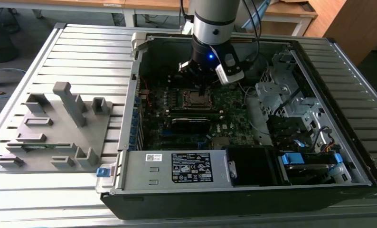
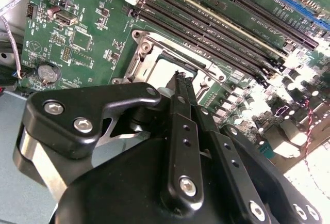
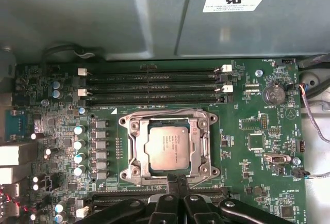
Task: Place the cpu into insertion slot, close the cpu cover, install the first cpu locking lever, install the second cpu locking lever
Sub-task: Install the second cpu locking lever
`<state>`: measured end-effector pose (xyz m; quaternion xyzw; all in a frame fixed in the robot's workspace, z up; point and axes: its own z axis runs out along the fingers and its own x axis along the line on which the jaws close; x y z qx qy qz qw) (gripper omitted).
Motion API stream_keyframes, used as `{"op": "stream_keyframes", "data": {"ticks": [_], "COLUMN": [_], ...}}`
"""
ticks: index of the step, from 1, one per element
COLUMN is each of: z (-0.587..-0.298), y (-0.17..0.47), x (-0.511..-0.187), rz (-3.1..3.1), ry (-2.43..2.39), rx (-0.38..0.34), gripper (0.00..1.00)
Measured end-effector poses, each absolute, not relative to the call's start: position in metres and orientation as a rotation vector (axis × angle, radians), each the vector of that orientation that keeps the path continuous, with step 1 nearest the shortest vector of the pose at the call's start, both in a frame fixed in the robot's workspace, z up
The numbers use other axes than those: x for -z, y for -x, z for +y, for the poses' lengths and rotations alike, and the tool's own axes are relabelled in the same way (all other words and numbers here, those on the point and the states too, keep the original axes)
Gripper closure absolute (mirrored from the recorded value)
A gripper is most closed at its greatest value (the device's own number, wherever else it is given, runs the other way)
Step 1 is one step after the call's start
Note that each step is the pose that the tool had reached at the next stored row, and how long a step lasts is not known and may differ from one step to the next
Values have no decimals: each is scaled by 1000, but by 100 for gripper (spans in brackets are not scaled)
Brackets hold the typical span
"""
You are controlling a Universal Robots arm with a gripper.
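The cpu (image 3: 167,145), a flat square chip with a dull metal top, lies in the insertion slot (image 3: 129,130) on the green motherboard. The cpu cover (image 3: 170,122), a thin silver frame, lies flat around the chip, which shows through its window. My gripper (image 3: 178,181) is shut with nothing between its fingers, and its tips stand at the socket's edge. In the second wrist view the gripper (image 2: 180,77) has its tips just above the silver socket frame (image 2: 154,48). In the exterior view the gripper (image 1: 203,88) hangs inside the open computer case, right over the socket (image 1: 198,99).
Long black memory slots (image 3: 149,84) run beside the socket, and a coin battery (image 3: 273,94) sits further off. A silver box with a white label (image 1: 175,166) fills the case's front. A drive cage (image 1: 290,99) stands at the exterior view's right, a grey fixture rack (image 1: 55,128) at its left.
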<state>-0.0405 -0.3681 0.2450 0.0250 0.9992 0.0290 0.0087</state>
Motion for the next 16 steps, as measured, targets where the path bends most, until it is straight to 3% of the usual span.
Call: {"op": "stream_keyframes", "data": {"ticks": [16], "z": [-371], "y": [41], "x": [-245], "rz": [3122], "ry": [-78], "rx": [-91], "gripper": [89]}}
